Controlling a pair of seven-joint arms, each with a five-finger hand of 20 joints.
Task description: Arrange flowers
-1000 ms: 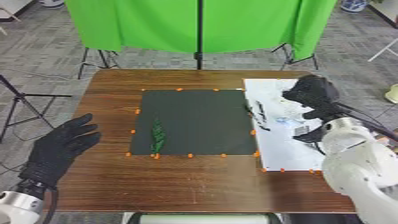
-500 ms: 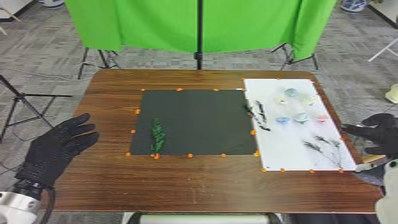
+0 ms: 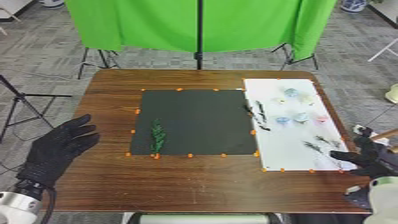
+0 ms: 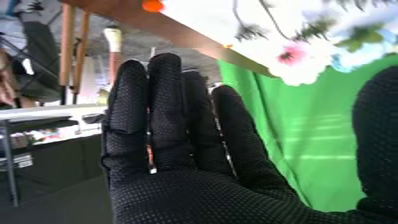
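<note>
Surface (image 3: 195,187) of brown wood spreads before you in the head view, with a green cloth backdrop (image 3: 151,25) hanging beyond it. Your black mat (image 3: 200,122) lies in the middle, with a white sheet (image 3: 282,140) just to its right. Your left hand (image 3: 55,150) is at the left edge, released, fingers relaxed. Your right hand (image 3: 380,161) is by the sheet's near right corner; in the right wrist view you see it (image 4: 213,197) released, fingers straight.

On the mat's left part lies your leafy green sprig (image 3: 158,138), its long axis running near to far, narrow tip pointing away from you. Dark sprigs (image 3: 260,114) near the sheet's left edge run mostly near to far. Farther right, thin-stemmed sprigs (image 3: 313,146) aim their tufts away and leftward. Your pale blue, cream and pink flower heads (image 3: 302,117) sit beyond those, toward the sheet's far half.
</note>
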